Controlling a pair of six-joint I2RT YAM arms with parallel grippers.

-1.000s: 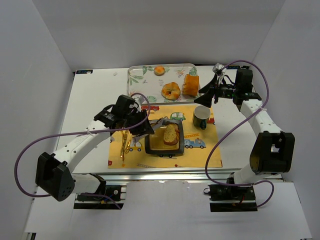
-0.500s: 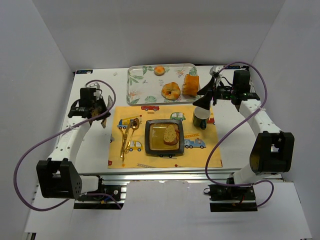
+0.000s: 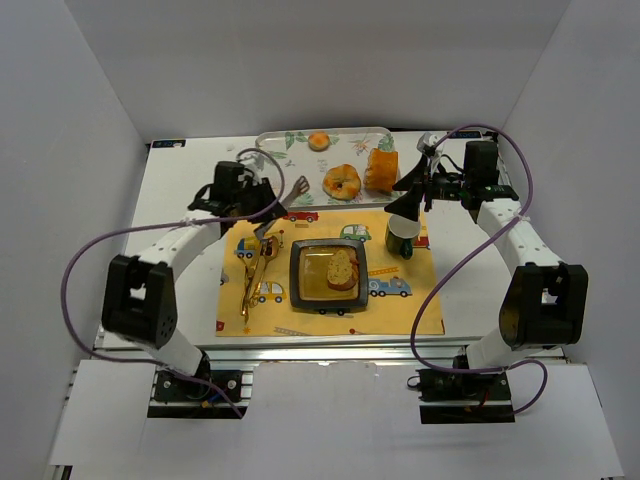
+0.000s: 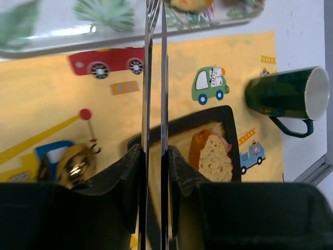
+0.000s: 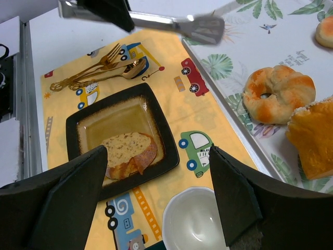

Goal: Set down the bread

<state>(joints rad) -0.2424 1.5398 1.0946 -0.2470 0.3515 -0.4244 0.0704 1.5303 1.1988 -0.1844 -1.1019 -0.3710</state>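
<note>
Bread slice (image 3: 342, 268) lies flat in the black plate (image 3: 299, 290) on the placemat (image 3: 405, 305). Beyond it, left gripper (image 3: 262, 195) is clamped on the closed tongs (image 4: 154, 78), tips empty at the tray (image 3: 268, 170) edge. Right gripper (image 3: 408, 195) hangs jaws apart over the mug (image 3: 402, 237). Judgement: placing looks complete; next, open the tongs and reach for the round bread on the tray.
</note>
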